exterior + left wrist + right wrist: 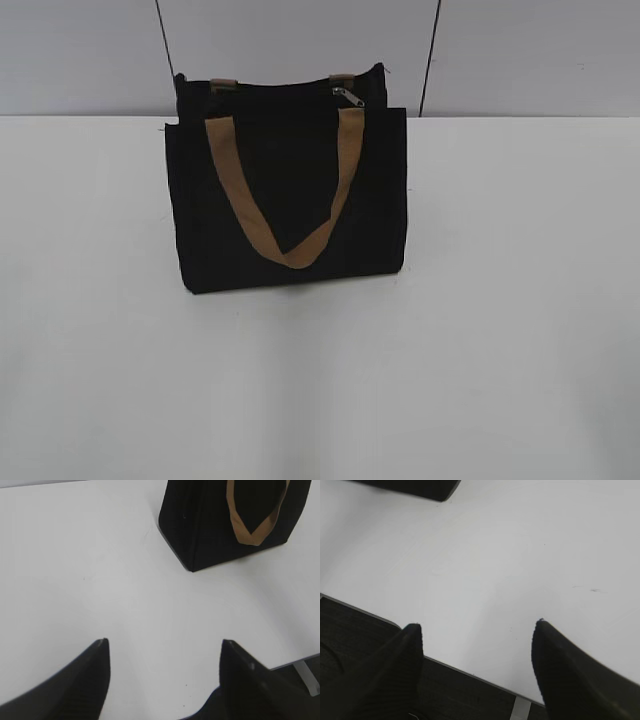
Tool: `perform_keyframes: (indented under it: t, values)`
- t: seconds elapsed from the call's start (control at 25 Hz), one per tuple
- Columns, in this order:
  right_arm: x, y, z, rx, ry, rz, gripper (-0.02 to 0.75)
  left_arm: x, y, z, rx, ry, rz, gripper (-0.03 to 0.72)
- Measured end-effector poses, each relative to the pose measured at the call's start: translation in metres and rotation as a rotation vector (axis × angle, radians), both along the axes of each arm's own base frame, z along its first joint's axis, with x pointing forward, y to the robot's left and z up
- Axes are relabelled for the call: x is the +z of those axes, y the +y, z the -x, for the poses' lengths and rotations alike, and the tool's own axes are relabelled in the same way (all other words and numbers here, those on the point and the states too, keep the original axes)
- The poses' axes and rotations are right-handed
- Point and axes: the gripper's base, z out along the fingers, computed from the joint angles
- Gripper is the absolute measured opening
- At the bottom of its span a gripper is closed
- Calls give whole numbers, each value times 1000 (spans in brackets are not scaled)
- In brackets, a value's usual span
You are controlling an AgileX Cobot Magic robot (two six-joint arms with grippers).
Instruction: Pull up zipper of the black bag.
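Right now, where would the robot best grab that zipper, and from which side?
Probably by the small silver pull, lying at the right end of the bag's top edge, just above the tan strap. It sits exposed on top, so coming down from above with the right hand looks easiest. Both hands are open and far off.

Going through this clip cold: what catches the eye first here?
The black bag stands upright at the far middle of the white table, one tan strap hanging in a V down its front. Near the right end of its top edge glints the zipper pull. Both end effectors, left and right, are open and well short of the bag.
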Motion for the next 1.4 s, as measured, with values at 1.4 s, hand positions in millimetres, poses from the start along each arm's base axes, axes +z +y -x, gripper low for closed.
perform_keyframes:
  t: [1.4]
  values:
    - [1, 0, 11, -255, -97, -33, 520, 0, 4, 18, 469, -85, 21, 515]
